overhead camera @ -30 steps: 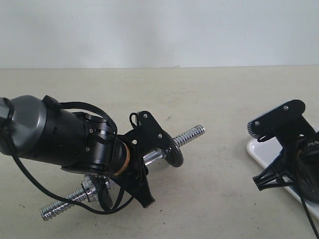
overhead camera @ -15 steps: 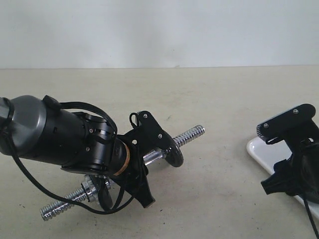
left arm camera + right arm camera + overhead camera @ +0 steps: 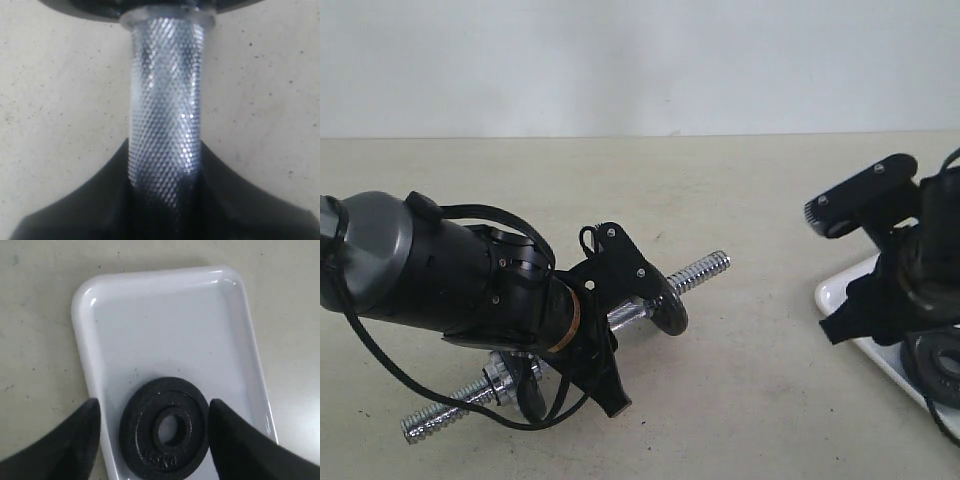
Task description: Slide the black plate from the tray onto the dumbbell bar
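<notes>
Your right arm has lifted and swung back over the tray [image 3: 165, 320] in the last second, and the right fingers [image 3: 80, 440] have spread from closed to open. That uncovers the black plate [image 3: 137, 430], which now shows at the right edge of the exterior view. It lies flat inside the tray, near the rim closest to the wrist camera.

The right fingers stand open, one on each side of the plate, well above it and holding nothing. You are lined up for the pick, but it is not yet made. Come down squarely before you close, since the disc sits low against the glossy tray floor and could skid away from a shallow pinch.

Your left fingers [image 3: 610, 390] are closed on the knurled middle of the dumbbell bar [image 3: 700, 272], holding it steady on the tabletop [image 3: 740, 200] with the bare threaded end pointing toward the tray. Another disc [image 3: 672, 312] already sits on that end, just beyond the left fingers. The bar and tray are well apart, so you still have a carry and a careful hole-to-thread alignment ahead.
</notes>
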